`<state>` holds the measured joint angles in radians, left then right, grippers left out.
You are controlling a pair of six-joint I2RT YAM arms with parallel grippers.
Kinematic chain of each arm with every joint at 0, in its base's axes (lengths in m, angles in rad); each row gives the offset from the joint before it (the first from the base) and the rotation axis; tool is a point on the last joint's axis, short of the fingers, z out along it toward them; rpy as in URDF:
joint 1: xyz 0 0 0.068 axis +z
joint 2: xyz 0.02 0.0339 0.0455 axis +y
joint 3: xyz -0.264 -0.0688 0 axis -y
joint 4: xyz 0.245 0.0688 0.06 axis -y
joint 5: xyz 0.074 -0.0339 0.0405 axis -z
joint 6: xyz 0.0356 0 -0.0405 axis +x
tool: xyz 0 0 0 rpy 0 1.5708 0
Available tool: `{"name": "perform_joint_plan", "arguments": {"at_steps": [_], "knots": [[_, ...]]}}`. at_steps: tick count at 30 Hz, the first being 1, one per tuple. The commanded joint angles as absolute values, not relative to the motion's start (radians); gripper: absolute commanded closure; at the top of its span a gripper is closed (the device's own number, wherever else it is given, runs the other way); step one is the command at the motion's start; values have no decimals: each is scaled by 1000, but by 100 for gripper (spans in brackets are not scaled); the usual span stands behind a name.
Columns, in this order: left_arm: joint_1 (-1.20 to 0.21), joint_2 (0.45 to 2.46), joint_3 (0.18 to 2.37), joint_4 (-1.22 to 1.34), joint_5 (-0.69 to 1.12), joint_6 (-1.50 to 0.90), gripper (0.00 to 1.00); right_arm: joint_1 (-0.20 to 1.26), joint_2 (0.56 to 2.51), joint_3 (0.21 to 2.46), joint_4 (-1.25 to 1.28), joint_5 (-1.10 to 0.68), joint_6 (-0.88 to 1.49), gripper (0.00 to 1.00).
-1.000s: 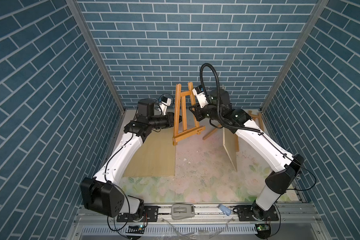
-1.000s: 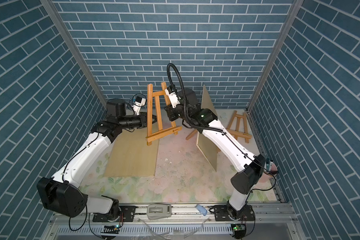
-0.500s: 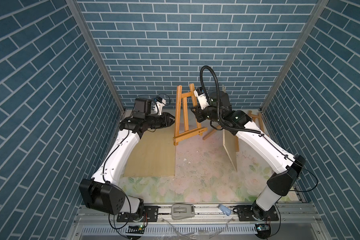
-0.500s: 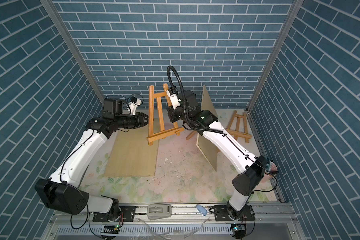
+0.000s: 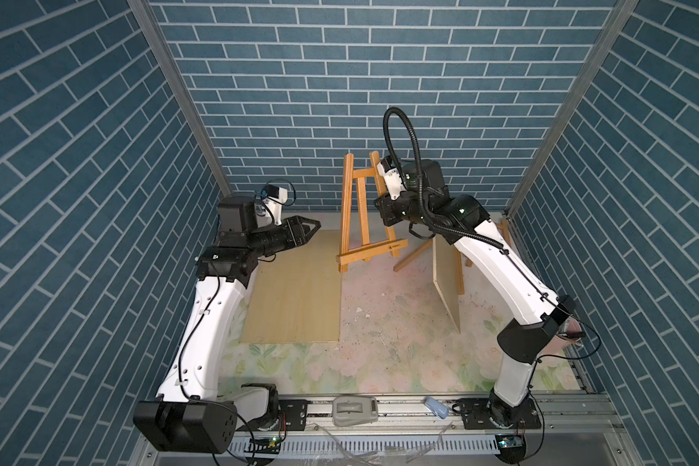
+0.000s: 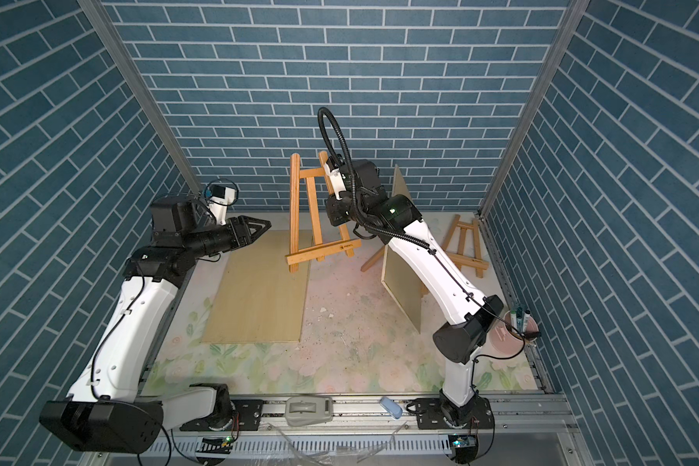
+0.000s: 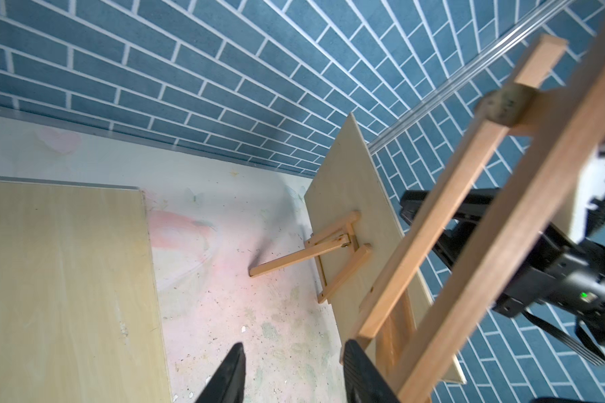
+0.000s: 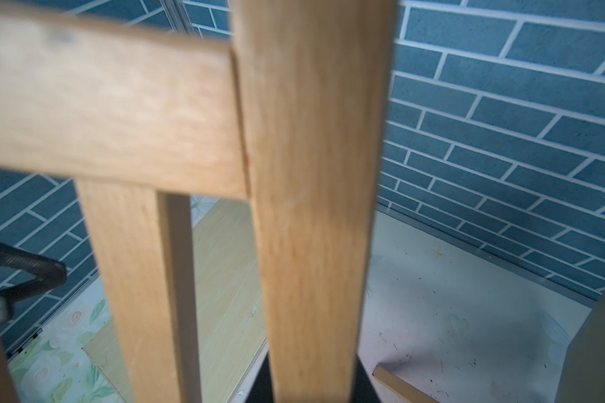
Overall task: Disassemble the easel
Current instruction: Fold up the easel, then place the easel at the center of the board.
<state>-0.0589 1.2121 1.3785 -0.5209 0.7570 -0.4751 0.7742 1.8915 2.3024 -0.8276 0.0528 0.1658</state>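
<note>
Your left gripper has just let go. A second ago it was pressed in close against the left post of the easel, with its jaws nearly together. Now it sits back from the frame, over the far end of the flat board. Its jaws are moderately parted, and in the left wrist view its fingers have only table between them.

Your right gripper has not changed. It is still clamped on the easel's right post, part-way up, and in the right wrist view that post runs straight down into the jaws.

The easel stands upright near the back wall, between the two arms. The left end of its ledge overlaps the edge of the flat board in both top views. You cannot tell from here whether its feet rest on the table or hang just above it.

For the task, this means the easel now depends on your right grip alone. No piece looks separated yet: the posts, crossbar and ledge are all still joined. The left arm is free, so this looks like a regrip rather than a finished step. Watch that the frame does not swing around the right jaws while it is held on one side only. Keep it clear of the upright board just beside it.
</note>
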Motion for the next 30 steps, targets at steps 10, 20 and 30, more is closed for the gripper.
{"name": "perform_joint_plan", "arguments": {"at_steps": [10, 20, 30], "knots": [[-128, 1165, 1340, -462, 796, -435, 52, 777, 2041, 2531, -1013, 4, 258, 100], [-254, 1243, 1417, -589, 644, -335, 52, 776, 2048, 2528, -1026, -11, 276, 99], [-314, 1293, 1453, -649, 584, -288, 59, 776, 2049, 2523, -1027, -14, 282, 99]]}}
